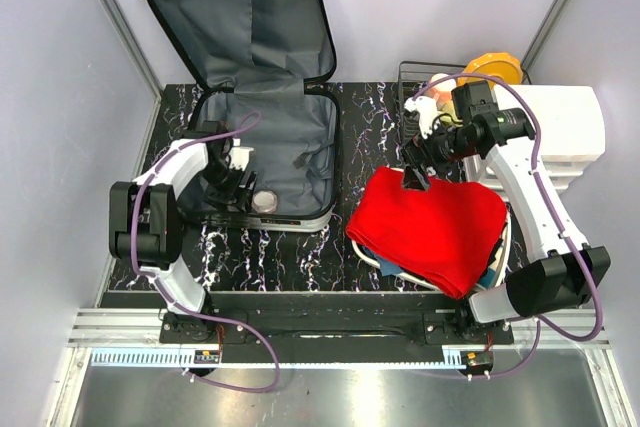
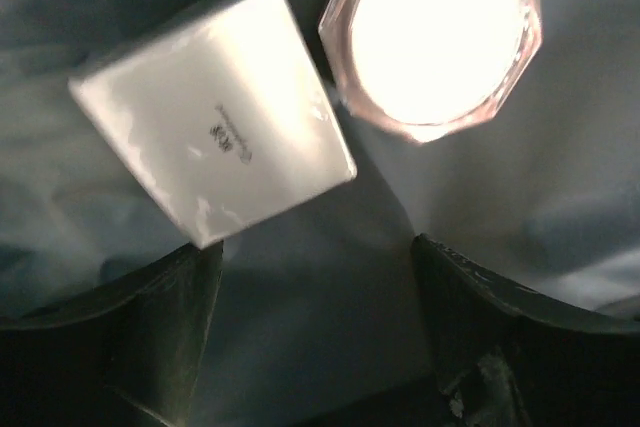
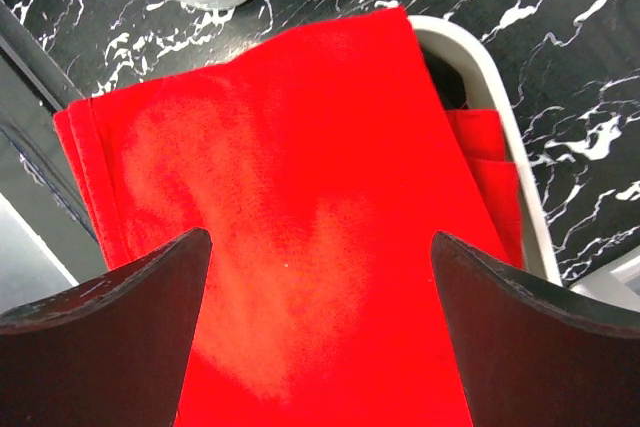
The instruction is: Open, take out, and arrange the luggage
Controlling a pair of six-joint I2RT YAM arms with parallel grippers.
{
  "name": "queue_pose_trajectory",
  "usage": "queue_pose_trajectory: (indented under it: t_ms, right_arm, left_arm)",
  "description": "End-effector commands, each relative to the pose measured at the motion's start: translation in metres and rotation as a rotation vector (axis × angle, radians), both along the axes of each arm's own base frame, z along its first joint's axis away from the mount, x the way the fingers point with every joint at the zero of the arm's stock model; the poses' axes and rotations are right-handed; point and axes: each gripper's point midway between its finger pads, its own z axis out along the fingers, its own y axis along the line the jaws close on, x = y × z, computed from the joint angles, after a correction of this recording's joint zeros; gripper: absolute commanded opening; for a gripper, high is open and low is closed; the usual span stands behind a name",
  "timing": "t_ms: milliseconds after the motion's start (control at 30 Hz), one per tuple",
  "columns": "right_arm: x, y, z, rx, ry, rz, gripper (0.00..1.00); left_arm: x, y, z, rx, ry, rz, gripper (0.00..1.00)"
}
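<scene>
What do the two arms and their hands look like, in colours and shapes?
The left arm and the right arm match: white shells on the links, black blocks at the joints, a purple cable looping along each. The left hand and the right hand each end in two black wedge-shaped fingers.

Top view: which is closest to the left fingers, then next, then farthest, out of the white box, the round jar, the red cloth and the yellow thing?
1. White box and round jar: both right beside the left fingers, inside the suitcase; too close to call.
2. Red cloth: off to the right.
3. Yellow thing: back right corner.
</scene>
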Motion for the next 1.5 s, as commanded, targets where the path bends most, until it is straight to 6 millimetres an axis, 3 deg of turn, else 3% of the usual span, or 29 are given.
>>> queue_pose_trajectory:
  t_ms: [0, 133, 200, 267, 367, 500, 600, 700, 733, 867, 1067, 1200, 1300, 1467]
  right_arm:
    - [-0.005, 0.006, -0.003, 0.044, -0.03, 0.033, 1.0]
    - [-0.006, 0.004, -0.023, 0.03, 0.001, 0.026, 0.99]
    - [-0.011, -0.001, -0.042, 0.004, 0.013, 0.023, 0.99]
    - [-0.003, -0.007, -0.053, -0.036, -0.026, 0.006, 0.99]
    - [-0.008, -0.01, -0.072, -0.054, -0.035, 0.035, 0.99]
    - [0.01, -0.01, -0.076, -0.068, -0.05, 0.026, 0.99]
    - [0.025, -0.01, -0.072, -0.08, -0.047, -0.008, 0.99]
    - [0.032, -0.008, -0.067, -0.075, -0.064, -0.002, 0.98]
    - [0.035, -0.008, -0.065, -0.07, -0.073, -0.005, 0.99]
    - [0.041, -0.006, -0.057, -0.067, -0.09, -0.01, 0.99]
    - [0.048, -0.006, -0.052, -0.064, -0.101, -0.016, 0.99]
    - [0.046, -0.008, -0.053, -0.079, -0.105, -0.019, 1.0]
    - [0.045, -0.008, -0.053, -0.075, -0.1, -0.026, 1.0]
    - [0.044, -0.004, -0.054, -0.054, -0.084, -0.019, 1.0]
  left_arm:
    - [0.02, -0.018, -0.02, 0.009, -0.052, -0.047, 0.77]
    - [0.05, -0.03, -0.023, -0.028, -0.125, 0.007, 0.63]
    - [0.068, -0.033, -0.022, -0.046, -0.187, 0.037, 0.52]
    - [0.079, -0.039, -0.017, -0.088, -0.206, 0.099, 0.44]
    - [0.107, -0.053, 0.013, -0.181, -0.293, 0.128, 0.43]
    - [0.151, -0.069, 0.071, -0.311, -0.485, 0.107, 0.41]
    - [0.169, -0.077, 0.086, -0.355, -0.5, 0.112, 0.42]
    - [0.167, -0.074, 0.085, -0.333, -0.498, 0.062, 0.53]
    - [0.166, -0.072, 0.084, -0.323, -0.504, 0.037, 0.65]
    - [0.154, -0.064, 0.08, -0.272, -0.485, 0.035, 0.87]
    - [0.13, -0.065, 0.068, -0.26, -0.356, 0.025, 0.91]
    - [0.082, -0.07, 0.046, -0.184, -0.239, -0.068, 0.93]
    - [0.065, -0.059, 0.029, -0.092, -0.199, -0.034, 0.92]
    - [0.065, -0.04, 0.001, 0.039, -0.176, 0.04, 0.93]
